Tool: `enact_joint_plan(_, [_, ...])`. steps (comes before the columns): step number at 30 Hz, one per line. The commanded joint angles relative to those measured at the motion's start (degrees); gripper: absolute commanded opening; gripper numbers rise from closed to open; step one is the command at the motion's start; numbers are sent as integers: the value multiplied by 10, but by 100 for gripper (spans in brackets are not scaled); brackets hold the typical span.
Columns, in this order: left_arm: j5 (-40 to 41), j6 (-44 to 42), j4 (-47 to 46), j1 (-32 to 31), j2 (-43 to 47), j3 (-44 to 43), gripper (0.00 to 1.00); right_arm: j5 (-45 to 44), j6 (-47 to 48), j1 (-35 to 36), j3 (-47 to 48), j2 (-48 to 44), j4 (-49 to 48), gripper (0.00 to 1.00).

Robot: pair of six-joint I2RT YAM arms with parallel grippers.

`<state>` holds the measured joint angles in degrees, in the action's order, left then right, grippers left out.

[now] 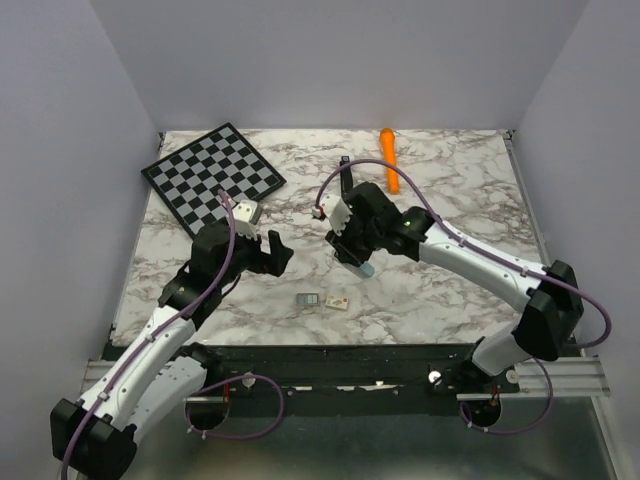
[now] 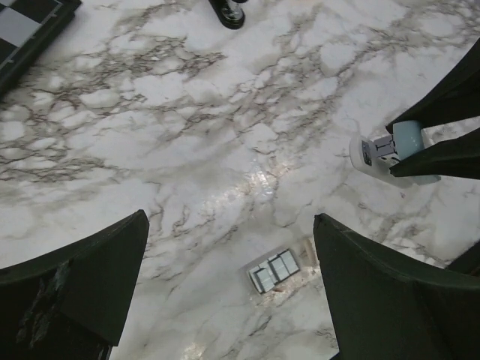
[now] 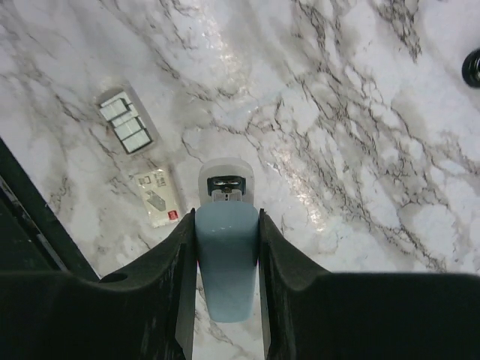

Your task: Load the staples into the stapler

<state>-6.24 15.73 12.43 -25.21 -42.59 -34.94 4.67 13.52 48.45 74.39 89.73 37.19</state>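
Note:
The stapler (image 3: 226,262) that I see is small, with a pale blue top and a white base with a metal plate at its front. My right gripper (image 3: 227,217) is shut on its blue sides, mid-table (image 1: 368,268); I cannot tell whether its base touches the marble. It also shows at the right of the left wrist view as the stapler (image 2: 390,146). The staples (image 1: 308,299) are a small silvery-grey block lying flat near the front edge. My left gripper (image 2: 229,225) hangs open above the staples (image 2: 274,270), which lie nearer its right finger. From the right wrist the staples (image 3: 125,122) show to the left.
A small white printed card (image 3: 156,196) lies beside the staples. A chessboard (image 1: 212,172) sits at the back left and an orange marker (image 1: 389,158) at the back. A slim black object (image 1: 346,178) lies behind my right gripper.

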Motion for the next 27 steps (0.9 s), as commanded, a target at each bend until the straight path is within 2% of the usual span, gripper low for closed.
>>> enact_joint_plan(1, [-134,58,-62,2,-33,-26,99,74,40,9,-34,-66,-63,6])
enact_joint_plan(7, [-187,132,-114,-2,-89,-38,91,85,40,12,-79,-121,-141,5])
enact_joint_plan(11, [-210,170,-151,-11,-112,-43,83,91,33,13,-85,-131,-156,5])
enact_joint_plan(19, [-202,227,-181,-31,-153,-48,76,92,27,16,-100,-146,-190,5])
enact_joint_plan(22, [-198,240,-191,-37,-168,-44,68,98,27,17,-99,-144,-193,5])
enact_joint_plan(27, [-193,252,-201,-45,-183,-44,47,98,20,17,-102,-146,-201,5])
